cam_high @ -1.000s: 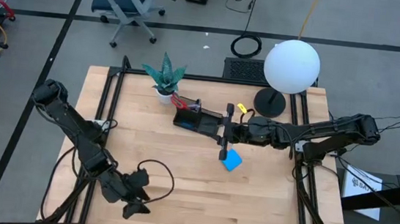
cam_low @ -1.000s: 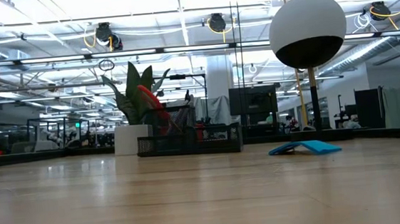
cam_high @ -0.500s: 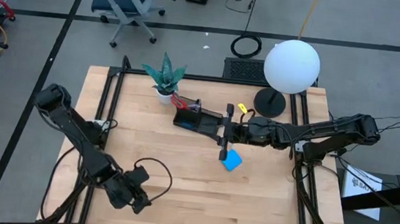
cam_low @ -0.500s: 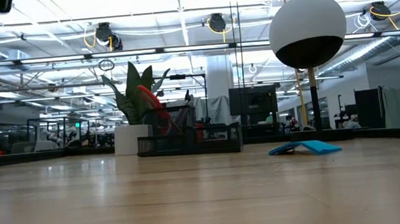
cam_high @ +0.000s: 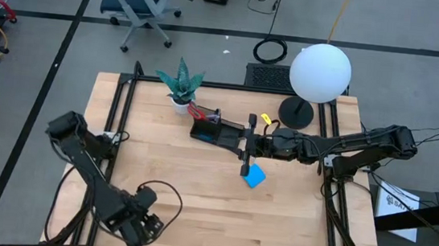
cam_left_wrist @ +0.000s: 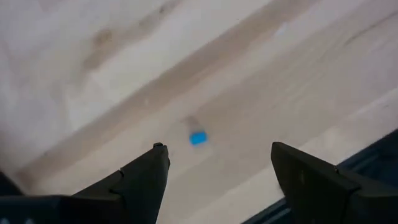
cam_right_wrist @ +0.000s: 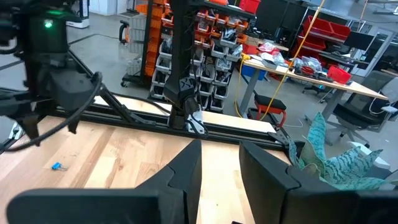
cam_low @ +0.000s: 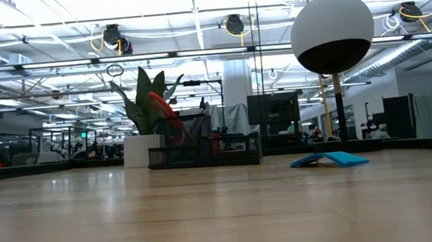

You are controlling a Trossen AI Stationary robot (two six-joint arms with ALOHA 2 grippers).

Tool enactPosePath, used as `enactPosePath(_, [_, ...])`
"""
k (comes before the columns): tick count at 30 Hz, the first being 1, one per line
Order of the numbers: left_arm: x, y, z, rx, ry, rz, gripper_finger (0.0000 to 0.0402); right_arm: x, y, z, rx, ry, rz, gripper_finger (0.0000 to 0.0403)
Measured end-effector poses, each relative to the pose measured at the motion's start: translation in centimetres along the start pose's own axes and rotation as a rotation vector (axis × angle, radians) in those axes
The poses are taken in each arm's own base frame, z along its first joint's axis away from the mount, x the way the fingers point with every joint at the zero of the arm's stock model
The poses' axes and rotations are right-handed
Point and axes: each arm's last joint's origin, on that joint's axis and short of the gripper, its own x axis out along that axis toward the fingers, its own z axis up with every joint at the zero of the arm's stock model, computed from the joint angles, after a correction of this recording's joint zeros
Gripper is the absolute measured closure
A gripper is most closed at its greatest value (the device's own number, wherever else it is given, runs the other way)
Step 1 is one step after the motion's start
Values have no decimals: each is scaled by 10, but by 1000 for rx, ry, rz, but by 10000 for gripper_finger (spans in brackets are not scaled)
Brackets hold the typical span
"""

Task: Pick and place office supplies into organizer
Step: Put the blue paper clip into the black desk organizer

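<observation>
Step in hand, as you'd judge it: the reach for the tiny blue block [cam_left_wrist: 198, 138]. Your left gripper [cam_high: 143, 227] hangs over the near-left corner of the table [cam_high: 195, 209]. Its fingers [cam_left_wrist: 144, 180] stand wide apart and hold nothing. In the left wrist view the block lies on bare wood in the gap between them, below and clear of both. The right wrist view shows the same block [cam_right_wrist: 56, 165] alone below the left gripper's fingers.

Next move, on your call: come straight down with the block centred, then close. It's very small, so a slight offset could nudge it away instead of pinching it.

Mid-table: the bright blue square notepad [cam_high: 255, 176] lies flat on the wood, one corner lifted in the low view [cam_low: 329, 159]. Your right gripper [cam_high: 246, 151] hangs high, just beside it on the organizer's side. Fingers [cam_right_wrist: 184, 163] sit narrow, a slim gap showing, nothing between them.

Farther back: the organizer [cam_high: 215, 131], with red-handled scissors [cam_high: 198, 111] standing in its taller section. A potted plant [cam_high: 180, 84] and a lamp base [cam_high: 295, 112] sit behind.
</observation>
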Motion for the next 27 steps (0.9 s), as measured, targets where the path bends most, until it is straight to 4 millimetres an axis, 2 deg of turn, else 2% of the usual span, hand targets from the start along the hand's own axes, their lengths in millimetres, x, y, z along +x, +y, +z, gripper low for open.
enactPosePath(7, [20,-11,-8,-58,77,104,110,0,0,0,0,-2,0,303])
enactPosePath(17, [24,-10,-11,-144,62,115,110,0,0,1,2,-9,-1,303])
enactPosePath(27, [54,-16,-18,-186,121,227,110,0,0,1,-1,-9,-1,303])
